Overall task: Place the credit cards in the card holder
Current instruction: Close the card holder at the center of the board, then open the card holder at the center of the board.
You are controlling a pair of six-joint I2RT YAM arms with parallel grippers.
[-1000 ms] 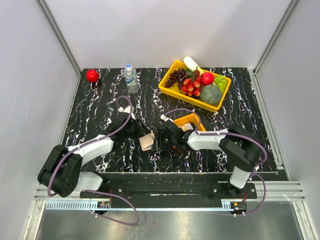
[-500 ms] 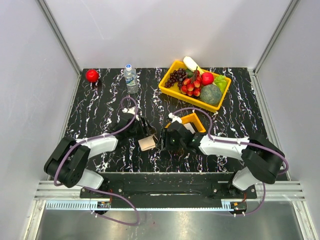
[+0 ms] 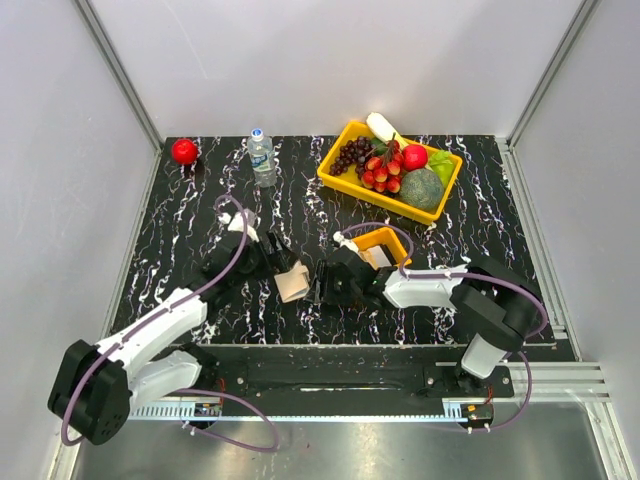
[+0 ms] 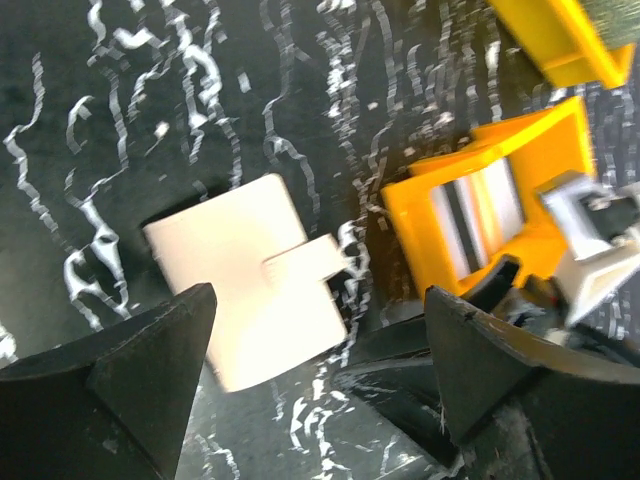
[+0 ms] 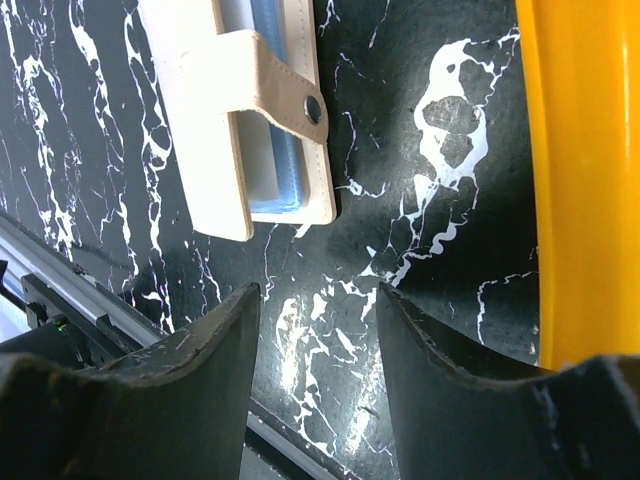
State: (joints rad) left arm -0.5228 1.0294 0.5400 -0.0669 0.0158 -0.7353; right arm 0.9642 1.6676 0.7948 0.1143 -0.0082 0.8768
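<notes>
Since a second ago my left gripper (image 4: 318,330) has let go of the card holder (image 3: 293,282) and backed off toward the upper left of the top view. Its jaws now stand wide apart with nothing in them. In the left wrist view the holder lies flat on the table (image 3: 470,230), between and beyond the two fingers and not pinched.

My right gripper (image 5: 318,310) has barely shifted. Its jaws are roughly half apart and empty, hanging over bare marble just right of the holder in the top view. From that wrist I see the holder folded, with its snap strap (image 5: 270,85) laid across the open side and a light blue card (image 5: 285,150) showing inside.

The small orange tray (image 3: 382,234) sits close behind the right gripper, and its wall fills the right edge of the right wrist view. Pale credit cards (image 4: 480,205) lie in it.

Further back, a yellow basket (image 3: 335,178) of fruit is at the upper right, a bottle (image 3: 262,157) at upper centre and a red fruit (image 3: 184,151) at the upper left, all well apart from the holder.

Bare table lies left of the holder and behind it. The table's near edge and its metal rail (image 5: 50,300) run close by the holder, in the lower left of the right wrist view.
</notes>
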